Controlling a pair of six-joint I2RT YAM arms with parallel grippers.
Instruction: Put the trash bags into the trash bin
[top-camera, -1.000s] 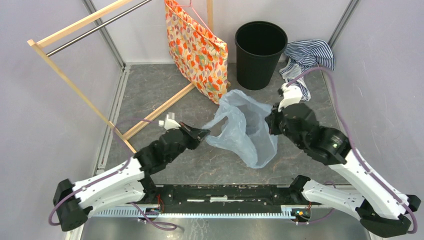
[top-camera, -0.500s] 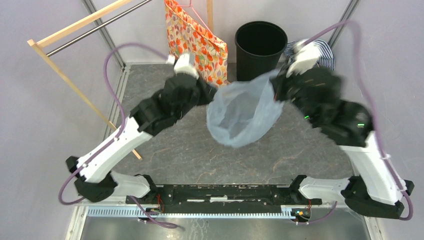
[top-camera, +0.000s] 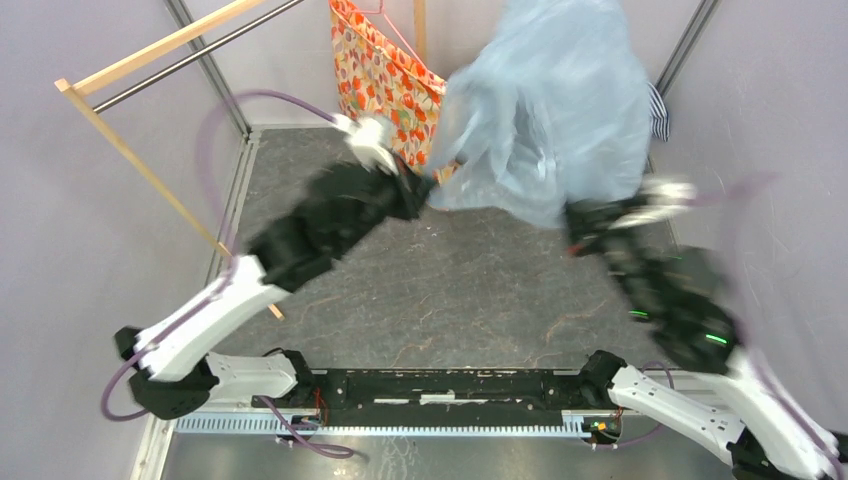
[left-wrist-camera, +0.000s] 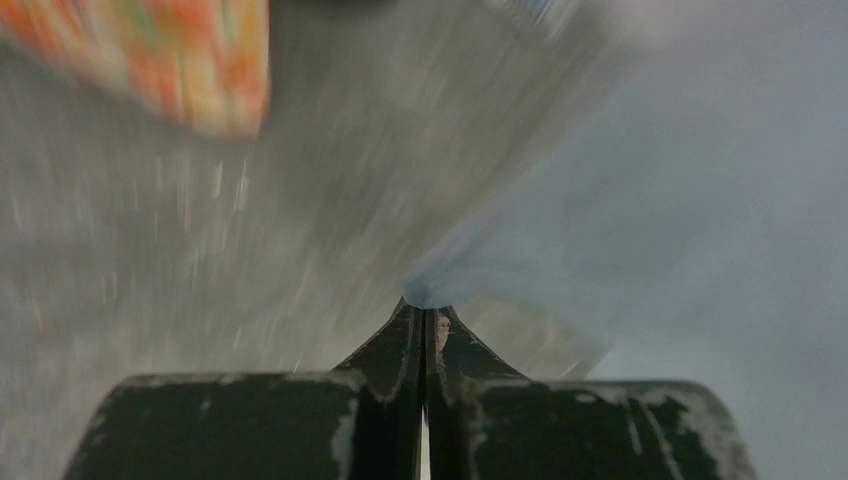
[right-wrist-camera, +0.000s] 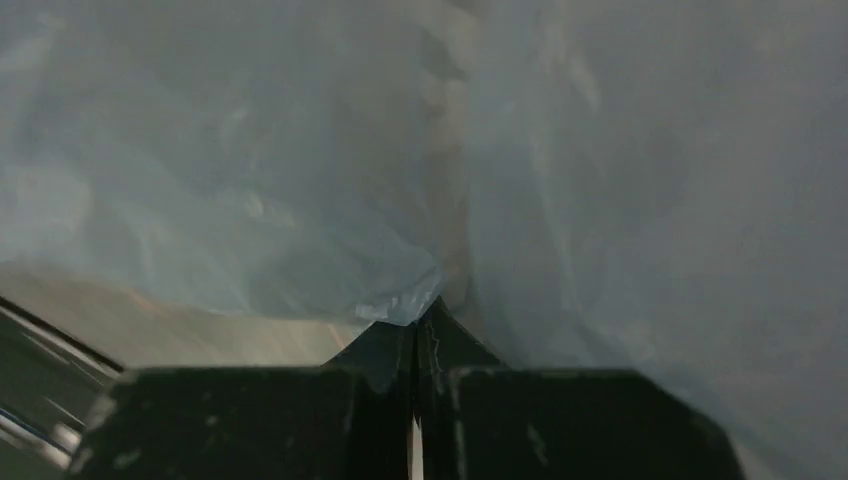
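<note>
At the far left a wooden rack (top-camera: 150, 170) leans over the grey table (top-camera: 450, 290). The left arm reaches up from its base toward the middle. The left gripper (top-camera: 424, 192) sits just beside the lower corner of the orange floral bag (top-camera: 385, 70). In the left wrist view its fingers (left-wrist-camera: 400, 345) are pressed together, pinching a gathered edge of the trash bag (top-camera: 545, 100). The pale-blue bag is held off the table and billows wide at the back centre, hiding whatever stands behind it. The right gripper (top-camera: 578, 218), blurred from above, sits at the bag's lower right edge. In the right wrist view its fingers (right-wrist-camera: 440, 335) are closed on a fold of the film, which fills that view. A sliver of striped cloth (top-camera: 660, 112) shows at the bag's right side.
</note>
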